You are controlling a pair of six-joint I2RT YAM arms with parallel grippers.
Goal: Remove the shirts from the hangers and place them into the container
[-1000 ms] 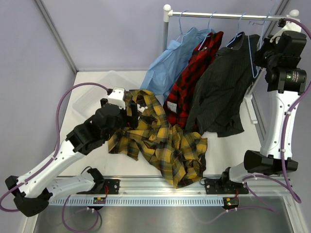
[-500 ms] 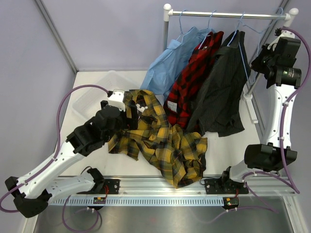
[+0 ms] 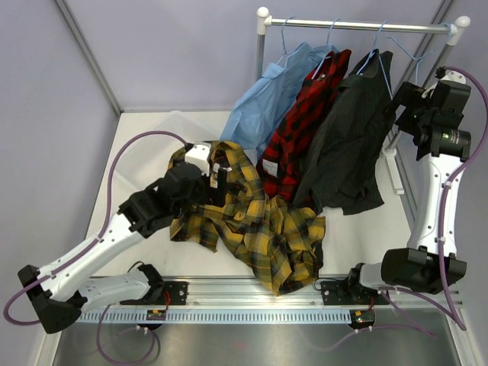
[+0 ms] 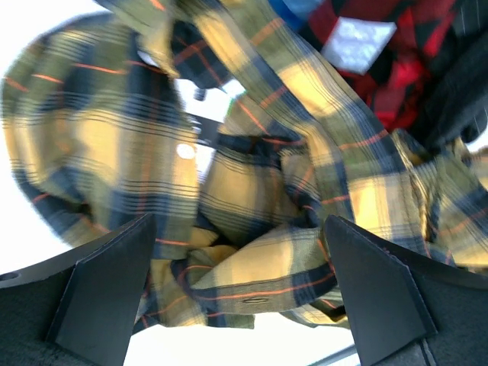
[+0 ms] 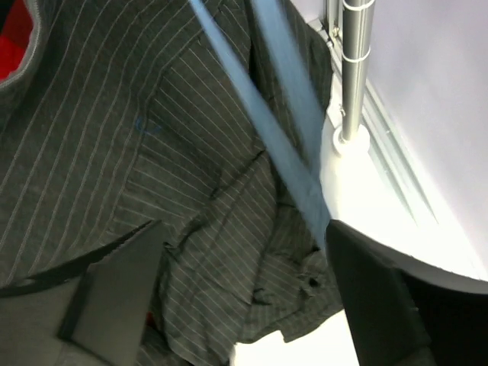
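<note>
Gaping left claw [image 4: 238, 229] hovers well above crumpled yellow plaid shirt [image 4: 114, 137]; right claw [image 5: 244, 229] gapes before pinstriped dark shirt [image 5: 152, 137].

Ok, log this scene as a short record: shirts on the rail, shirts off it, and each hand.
on rail: light blue shirt, red plaid shirt, black shirt, all hanging
off rail: yellow plaid shirt, crumpled on the table
left hand: open, well above the yellow plaid shirt
right hand: open, facing the black shirt, a hanger wire across its view

Arms [image 3: 431, 198]: white links, blk joints, purple cables [image 3: 152, 133].
</note>
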